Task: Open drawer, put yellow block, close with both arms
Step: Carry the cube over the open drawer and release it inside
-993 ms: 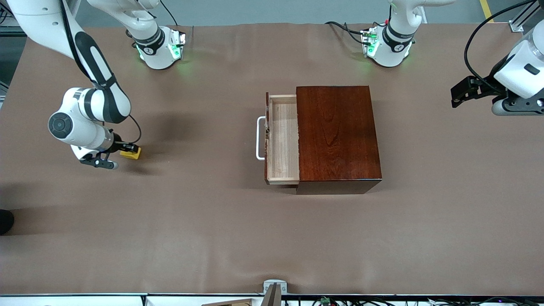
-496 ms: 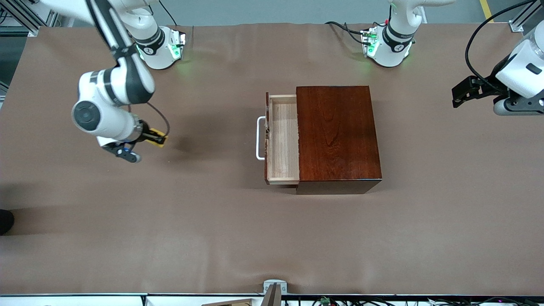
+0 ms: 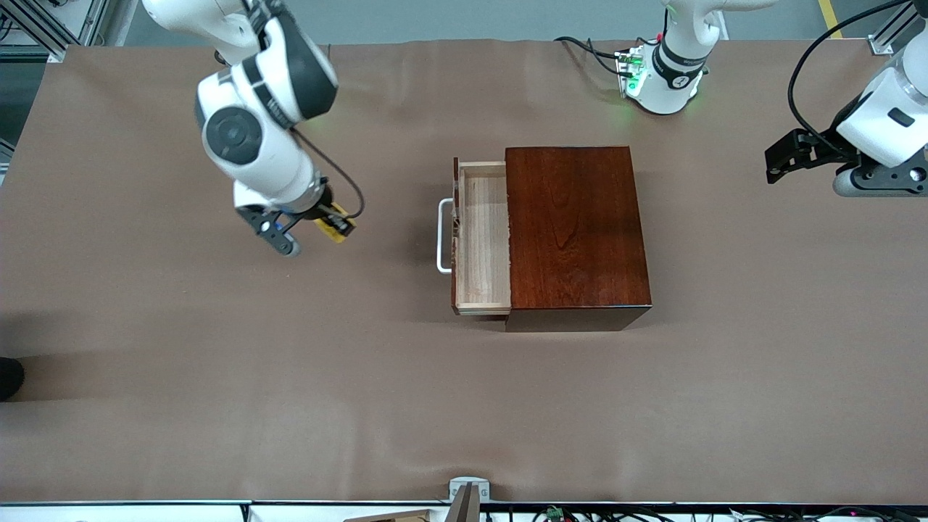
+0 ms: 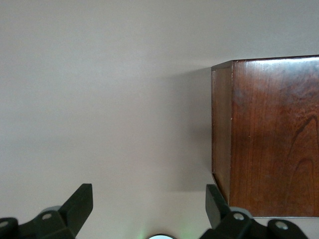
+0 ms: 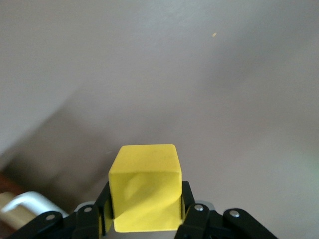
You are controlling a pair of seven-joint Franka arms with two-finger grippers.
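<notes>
The white jointed right arm with black bands reaches out from its base over the table, its black two-finger right gripper (image 3: 332, 222) up in the air and clamped tight on what it carries. The matching white left arm waits at its own end of the table, its black left gripper (image 4: 148, 205) spread wide.

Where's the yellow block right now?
Front view: the yellow block is held in the right gripper, over bare table toward the right arm's end, short of the open drawer.

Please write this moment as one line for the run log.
drawer: open, empty | yellow block: held in right tool, over bare table | left tool: open, waiting beside box
</notes>
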